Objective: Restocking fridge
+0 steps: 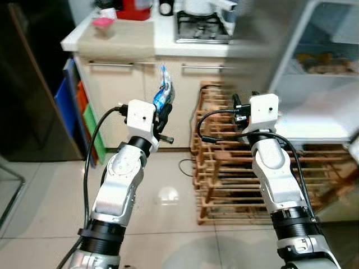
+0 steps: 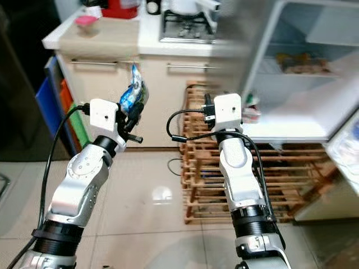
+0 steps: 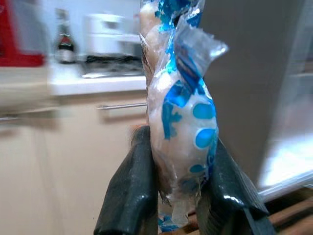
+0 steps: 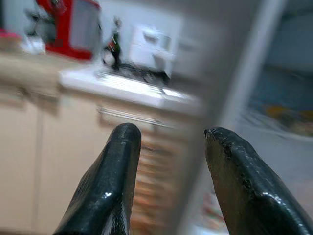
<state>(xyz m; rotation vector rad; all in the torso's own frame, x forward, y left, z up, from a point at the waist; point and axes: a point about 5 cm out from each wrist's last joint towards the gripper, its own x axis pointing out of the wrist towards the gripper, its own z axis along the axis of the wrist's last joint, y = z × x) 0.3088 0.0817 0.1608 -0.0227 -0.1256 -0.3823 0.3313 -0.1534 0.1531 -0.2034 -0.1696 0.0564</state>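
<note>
Two silver robot arms reach forward over a pale tiled floor [image 1: 45, 185] in a kitchen. The left pincer [image 3: 178, 196] is clamped on a clear plastic food packet [image 3: 183, 112] printed with blue shapes and holding something pale inside. The packet stands upright between the two black fingers [image 3: 129, 196], which press against its lower part on both sides, while its crinkled top rises well above the fingertips.

The right pincer [image 4: 171, 161] is raised to about the same height, well apart from the left one, and holds nothing; its two fingers stand spread with a clear gap between them.

Beyond the right pincer and off to its right is the open fridge [image 2: 291, 84], its white shelves lit, with some food on an upper shelf that is too blurred to name. Below and just ahead of the right pincer stands a wooden slatted rack [image 1: 224, 174] on the floor.

Ahead of the left pincer is a cream cabinet with metal handles, topped by a white desk [image 1: 162, 39]. On the desk sit a gas hob [image 1: 202, 28], a red appliance [image 1: 134, 8] and a small pink item [image 1: 104, 22]. To the left of the left pincer, blue, orange and green flat items [image 1: 84, 112] lean beside the cabinet.
</note>
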